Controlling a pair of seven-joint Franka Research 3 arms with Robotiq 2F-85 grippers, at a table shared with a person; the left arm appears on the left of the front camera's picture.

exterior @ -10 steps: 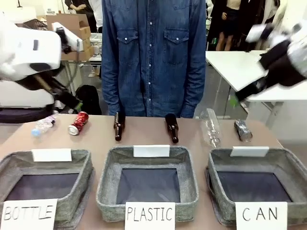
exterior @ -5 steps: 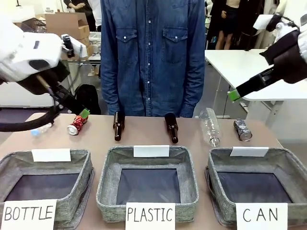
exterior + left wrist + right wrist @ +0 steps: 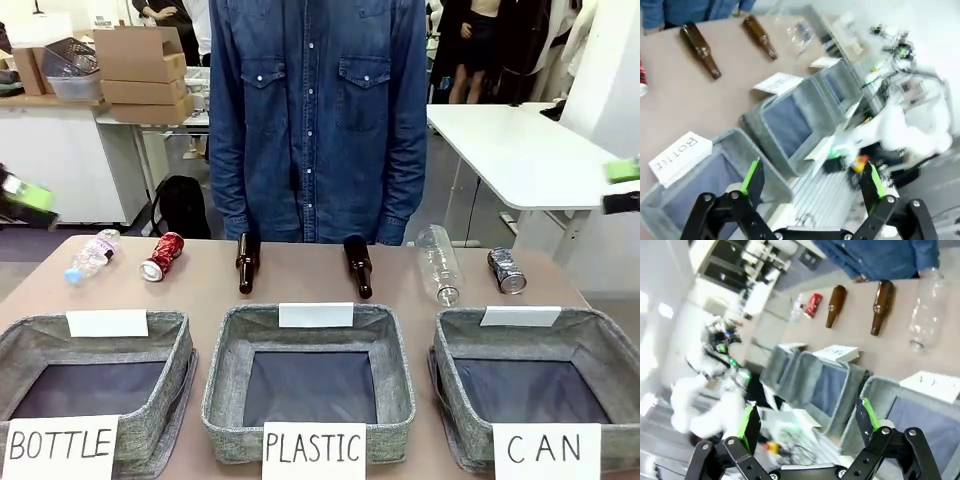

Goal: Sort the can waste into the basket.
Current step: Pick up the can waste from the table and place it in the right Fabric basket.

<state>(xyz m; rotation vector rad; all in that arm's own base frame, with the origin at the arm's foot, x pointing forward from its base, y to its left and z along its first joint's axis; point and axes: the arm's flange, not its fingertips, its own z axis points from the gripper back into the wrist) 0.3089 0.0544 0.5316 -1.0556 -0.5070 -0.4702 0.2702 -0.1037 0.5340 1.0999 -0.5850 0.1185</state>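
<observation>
Front view: the red can lies on its side at the far left of the surface, visibly dented, between a small clear bottle and a brown glass bottle. The dark can lies at the far right, just behind the basket, whose paper sign reads CAN. That basket is empty, its dark bottom showing.

Left wrist view: the left end effector has its jaws spread wide with nothing between them. The right end effector is in the same condition.

Assessment: no can is sorted yet, and both arms are drawing back from the table. The dark can sits on the right arm's side and beside the target, so it is the sensible start. Both cans are thin-walled metal cylinders that can roll. Close across the round body at mid-length, gently, since the wall crushes easily. The red can's dents offer uneven faces. The basket walls are soft woven fabric, so release from above the opening, clear of rim and sign.
</observation>
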